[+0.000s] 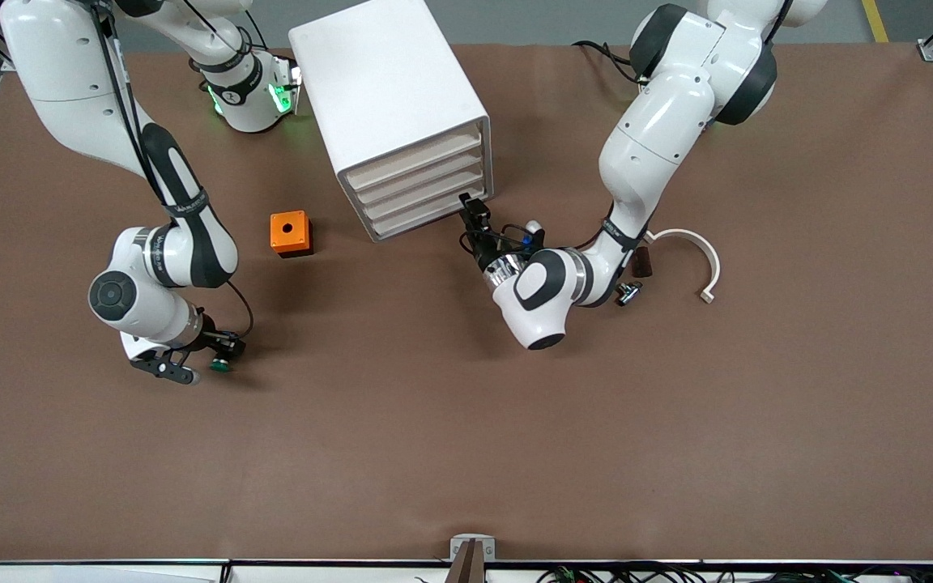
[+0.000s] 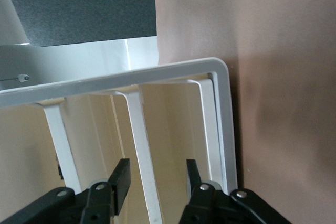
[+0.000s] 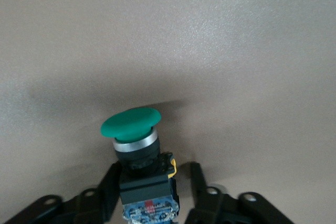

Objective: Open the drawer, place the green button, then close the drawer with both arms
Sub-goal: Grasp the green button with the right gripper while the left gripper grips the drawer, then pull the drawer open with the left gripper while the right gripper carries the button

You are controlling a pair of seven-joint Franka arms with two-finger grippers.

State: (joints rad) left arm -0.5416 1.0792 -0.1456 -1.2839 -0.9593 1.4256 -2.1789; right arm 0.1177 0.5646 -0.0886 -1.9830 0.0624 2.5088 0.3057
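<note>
1. No writing can be read; the red label on the round green-capped, black-bodied push-button (image 3: pixel 137 153) is too small to make out.
2. The right gripper (image 1: pixel 191 360), low at the table's right-arm end, has its fingers (image 3: pixel 107 187) around the button's body; contact on one side is unclear.
3. The left gripper (image 1: pixel 473 212) sits partly open at the white four-drawer plastic cabinet (image 1: pixel 398 113), fingers (image 2: pixel 122 177) straddling a drawer's edge (image 2: pixel 140 145).
4. An orange box with a hole (image 1: pixel 290 233) lies between the grippers; a white curved bracket (image 1: pixel 697 259) lies by the left arm.

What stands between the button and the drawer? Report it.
The drawers are all shut, so a closed front bars the button. The left gripper is at those fronts. The right gripper is at the button, nothing between them.
</note>
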